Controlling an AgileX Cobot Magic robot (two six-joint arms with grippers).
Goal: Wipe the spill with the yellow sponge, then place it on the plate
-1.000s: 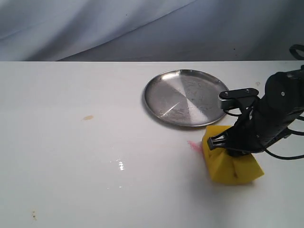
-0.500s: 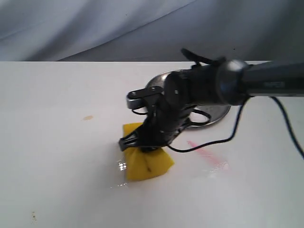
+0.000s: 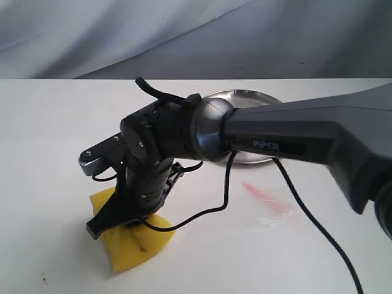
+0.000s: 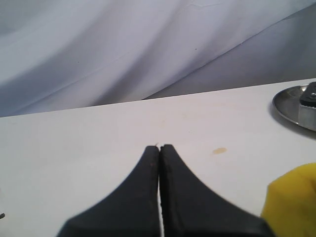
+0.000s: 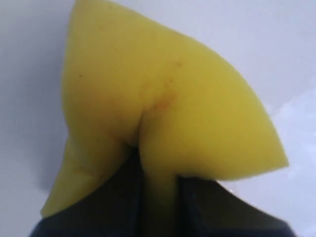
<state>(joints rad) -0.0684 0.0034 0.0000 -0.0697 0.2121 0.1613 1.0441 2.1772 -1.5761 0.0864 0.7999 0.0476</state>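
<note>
My right gripper (image 3: 124,222) reaches across to the left half of the table, shut on the yellow sponge (image 3: 130,247) and pressing it onto the white surface. In the right wrist view the sponge (image 5: 163,98) bulges out around the pinching fingers of that gripper (image 5: 158,174). The silver plate (image 3: 242,94) lies at the back, mostly hidden behind the right arm. A wet film of the spill still shows on the table right of the sponge. My left gripper (image 4: 159,147) is shut and empty above bare table, with the sponge's edge (image 4: 292,202) to one side.
A pink smear (image 3: 265,198) marks the table right of the sponge. A small amber spot (image 4: 218,150) lies on the table ahead of the left gripper, with the plate's rim (image 4: 289,106) beyond it. A grey cloth backdrop hangs behind the table's far edge.
The right arm has swept the sponge from the right, below the plate, across the table to the front left. It stayed shut on the sponge throughout.
</note>
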